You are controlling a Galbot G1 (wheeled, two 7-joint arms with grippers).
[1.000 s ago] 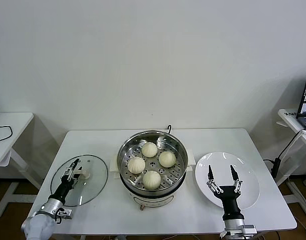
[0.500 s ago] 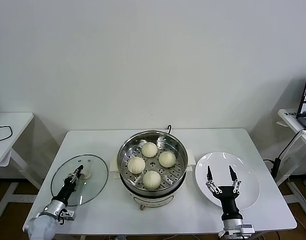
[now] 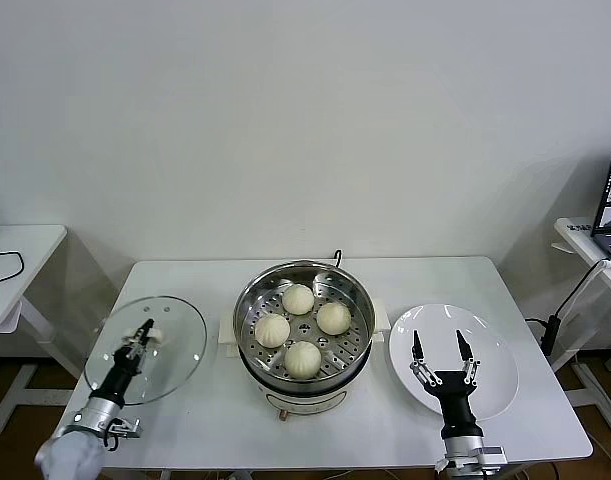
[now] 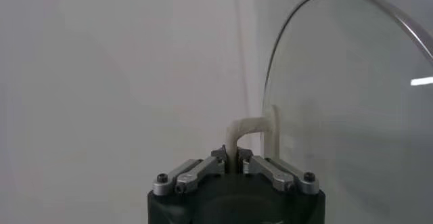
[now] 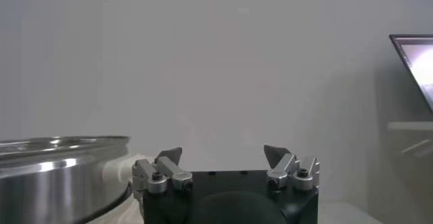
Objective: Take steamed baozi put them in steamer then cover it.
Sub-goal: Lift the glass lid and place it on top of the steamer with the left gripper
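1. Jaws on my left gripper [image 3: 140,343] are clamped on the white handle of the cover [image 3: 145,349], which hangs tilted over the left end of the bench [image 3: 225,425], its rim reaching past the left edge; the left wrist view shows the handle pinched between my closed jaws.
2. Jaws on my right gripper [image 3: 437,346] stand wide open and hold nothing, idle over the white plate [image 3: 495,365] near the right end.
3. All four steamed baozi [image 3: 303,358] sit on the perforated tray of the steamer [image 3: 304,328], which stands at the bench's middle, so I judge loading done and covering in hand.
4. Next, I must carry the cover toward the middle, level it, and lower it squarely onto the steamer's rim.
5. Open bench lies between cover and steamer; the steamer's rim is the edge to clear.
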